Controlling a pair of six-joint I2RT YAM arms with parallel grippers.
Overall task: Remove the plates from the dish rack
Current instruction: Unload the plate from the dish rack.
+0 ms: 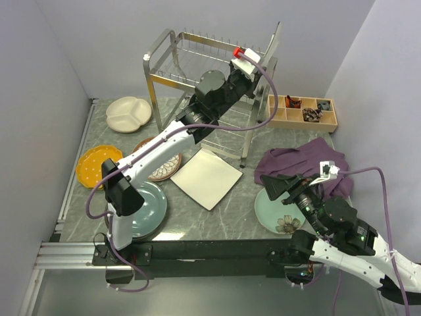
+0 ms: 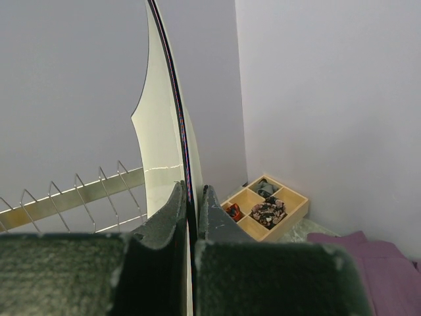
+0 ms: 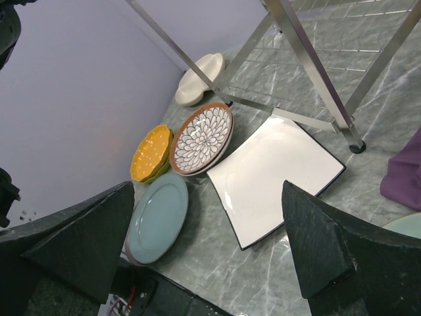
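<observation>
the left pincer [image 2: 192,197] is clamped shut on the lower rim of a dark-rimmed cream plate [image 2: 161,131], which stands on edge at the upper right end of the dish rack [image 1: 164,66], above its row of prongs

the right pincer [image 1: 279,186] hangs with its jaws spread wide and nothing between them, in front of the rack's right side, over the edge of a pale green flower plate [image 1: 279,214] lying on the counter [image 1: 230,210]

the other plates lie flat on the counter: a white square plate [image 1: 206,178] just in front of the rack's legs, a brown petal-patterned plate [image 3: 202,135] left of it, an orange-yellow dotted plate [image 1: 99,164] further left of the rack, a grey-blue plate [image 1: 148,207] well in front of the rack's left side, and a cream divided plate [image 1: 129,113] just left of the rack

a purple cloth [image 1: 306,164] lies in front of the rack to its right, and a wooden compartment tray [image 1: 302,110] sits right of the rack
</observation>
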